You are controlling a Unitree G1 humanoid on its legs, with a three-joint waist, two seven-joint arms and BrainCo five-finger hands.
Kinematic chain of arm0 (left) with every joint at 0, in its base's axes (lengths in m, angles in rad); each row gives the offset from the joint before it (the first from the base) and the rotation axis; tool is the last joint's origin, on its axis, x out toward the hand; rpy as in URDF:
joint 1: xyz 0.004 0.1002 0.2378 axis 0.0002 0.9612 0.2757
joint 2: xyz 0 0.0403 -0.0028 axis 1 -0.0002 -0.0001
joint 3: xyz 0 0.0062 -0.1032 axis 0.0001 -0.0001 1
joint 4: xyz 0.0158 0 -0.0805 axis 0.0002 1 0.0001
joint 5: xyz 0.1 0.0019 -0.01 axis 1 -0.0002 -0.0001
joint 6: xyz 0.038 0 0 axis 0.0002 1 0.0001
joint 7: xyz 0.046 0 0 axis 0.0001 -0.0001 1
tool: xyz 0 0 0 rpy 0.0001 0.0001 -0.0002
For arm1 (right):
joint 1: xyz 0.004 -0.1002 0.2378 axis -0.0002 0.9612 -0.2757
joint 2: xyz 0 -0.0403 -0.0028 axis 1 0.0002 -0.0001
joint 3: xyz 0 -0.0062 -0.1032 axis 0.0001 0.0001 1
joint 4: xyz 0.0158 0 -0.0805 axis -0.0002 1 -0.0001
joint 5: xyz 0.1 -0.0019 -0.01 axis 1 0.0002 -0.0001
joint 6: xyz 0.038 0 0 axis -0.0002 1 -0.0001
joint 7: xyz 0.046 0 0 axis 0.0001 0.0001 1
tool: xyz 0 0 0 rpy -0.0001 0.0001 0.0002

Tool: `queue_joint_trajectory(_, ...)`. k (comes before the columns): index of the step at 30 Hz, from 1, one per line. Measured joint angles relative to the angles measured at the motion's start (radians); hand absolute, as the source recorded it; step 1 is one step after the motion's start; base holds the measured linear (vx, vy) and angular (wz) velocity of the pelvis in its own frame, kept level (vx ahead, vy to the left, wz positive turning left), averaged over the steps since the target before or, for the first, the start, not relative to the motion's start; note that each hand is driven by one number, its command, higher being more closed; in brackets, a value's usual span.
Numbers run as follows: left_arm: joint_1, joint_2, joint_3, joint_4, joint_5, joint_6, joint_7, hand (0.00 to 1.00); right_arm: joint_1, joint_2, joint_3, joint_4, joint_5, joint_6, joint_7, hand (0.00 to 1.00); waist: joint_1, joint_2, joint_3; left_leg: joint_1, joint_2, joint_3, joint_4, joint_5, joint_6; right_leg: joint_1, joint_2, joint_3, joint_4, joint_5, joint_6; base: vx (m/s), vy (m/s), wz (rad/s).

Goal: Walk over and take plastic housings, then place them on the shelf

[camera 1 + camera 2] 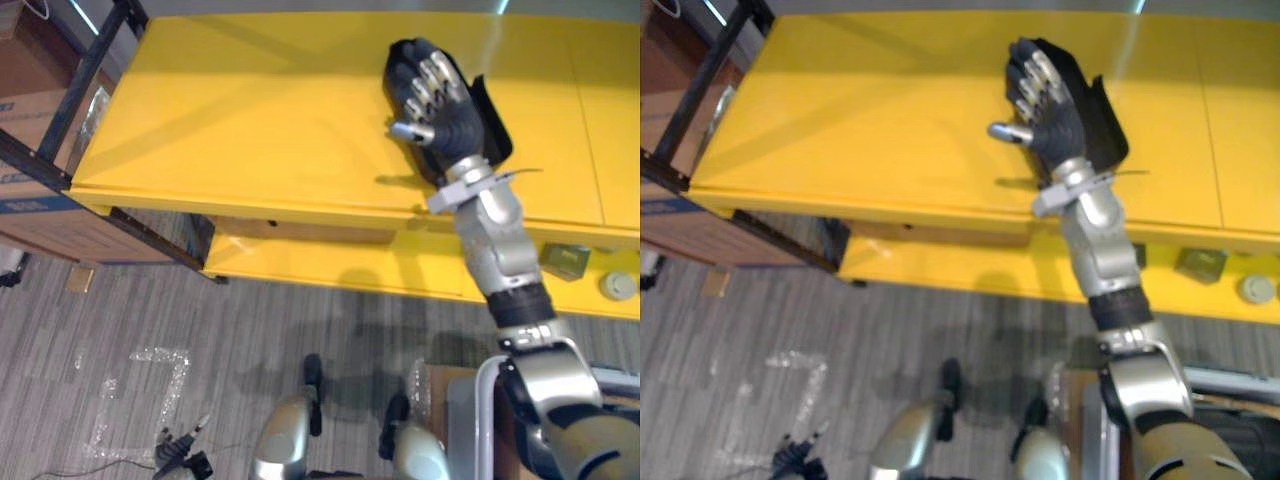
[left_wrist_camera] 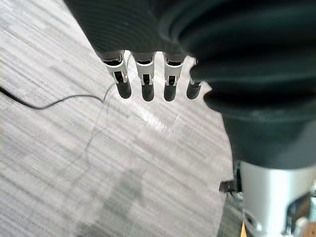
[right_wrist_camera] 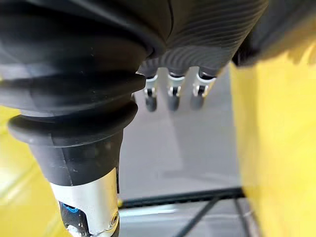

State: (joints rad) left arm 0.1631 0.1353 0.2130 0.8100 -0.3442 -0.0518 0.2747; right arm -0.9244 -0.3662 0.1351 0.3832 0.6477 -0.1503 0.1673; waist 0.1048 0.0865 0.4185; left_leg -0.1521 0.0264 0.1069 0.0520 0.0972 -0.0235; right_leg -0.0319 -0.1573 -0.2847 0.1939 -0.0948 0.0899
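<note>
A black plastic housing lies on the top board of the yellow shelf, right of its middle. My right hand hovers above the housing with the fingers stretched toward the far edge and the thumb sticking out to the left, off the part. It is open, and most of the housing is hidden under it. In the right wrist view its fingers point straight out past the dark cover. My left hand hangs low over the grey floor, fingers relaxed and empty.
A black metal frame and cardboard boxes stand at the shelf's left end. On the lower yellow board lie a small greenish box and a round grey part. Tape marks show on the floor.
</note>
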Motion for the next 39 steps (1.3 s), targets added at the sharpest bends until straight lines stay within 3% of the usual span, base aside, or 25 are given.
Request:
queue_joint_trajectory(4,-0.003,0.000,0.000,0.000,0.000,0.000,-0.012,0.00,-0.029,0.026,-0.029,0.027,0.091,0.013,-0.008,0.00,0.006,0.001,0.000,0.008,-0.002,-0.013,-0.011,0.005,-0.002,0.003,-0.002,-0.014,0.013,-0.015,-0.004,0.03,-0.017,0.10)
queue_joint_trajectory(10,-0.006,-0.013,-0.001,-0.006,-0.002,-0.001,-0.021,0.00,-0.125,0.019,-0.058,0.084,0.207,0.115,0.052,0.00,0.019,0.023,0.021,0.012,0.001,-0.022,-0.012,0.007,-0.005,0.006,0.000,-0.020,0.029,-0.030,-0.006,0.02,-0.016,0.03)
queue_joint_trajectory(19,-0.012,-0.025,-0.072,-0.009,-0.001,0.012,-0.036,0.00,-0.203,-0.042,-0.081,0.260,0.290,0.206,0.061,0.00,0.049,0.030,0.027,0.009,0.000,-0.051,-0.016,0.010,-0.010,0.013,0.001,-0.049,0.040,-0.049,-0.010,0.02,-0.015,0.09)
queue_joint_trajectory(25,-0.014,-0.025,-0.080,-0.012,0.000,0.017,-0.052,0.00,-0.210,-0.079,-0.083,0.320,0.292,0.292,0.152,0.00,0.049,0.031,0.027,0.004,0.001,-0.051,-0.017,0.010,-0.010,0.005,0.000,-0.048,0.046,-0.057,-0.011,0.00,0.000,0.00)
queue_joint_trajectory(27,-0.017,-0.025,-0.081,-0.011,0.000,0.015,-0.056,0.00,-0.211,-0.093,-0.073,0.345,0.291,0.321,0.216,0.00,0.049,0.033,0.029,-0.004,0.003,-0.050,-0.015,0.010,-0.010,-0.006,0.001,-0.046,0.055,-0.059,-0.012,0.00,0.000,0.00)
queue_joint_trajectory(31,-0.025,-0.021,-0.110,-0.012,0.001,0.007,-0.060,0.00,-0.212,-0.136,-0.030,0.347,0.285,0.340,0.298,0.00,0.048,0.037,0.035,-0.007,0.005,-0.049,-0.014,0.010,-0.010,-0.010,0.002,-0.046,0.057,-0.059,-0.013,0.00,0.000,0.00)
queue_joint_trajectory(34,-0.035,-0.021,-0.116,-0.013,0.001,0.008,-0.060,0.00,-0.214,-0.157,-0.015,0.350,0.258,0.366,0.293,0.00,0.048,0.037,0.035,-0.007,0.005,-0.049,-0.014,0.010,-0.010,-0.011,0.002,-0.045,0.057,-0.059,-0.013,0.00,0.000,0.00)
queue_joint_trajectory(39,-0.043,-0.008,-0.123,-0.014,0.001,0.007,-0.059,0.00,-0.230,-0.169,-0.013,0.382,0.243,0.364,0.212,0.00,0.048,0.037,0.035,-0.010,0.007,-0.043,-0.013,0.010,-0.010,-0.018,0.002,-0.039,0.053,-0.059,-0.013,0.00,0.001,-0.02)
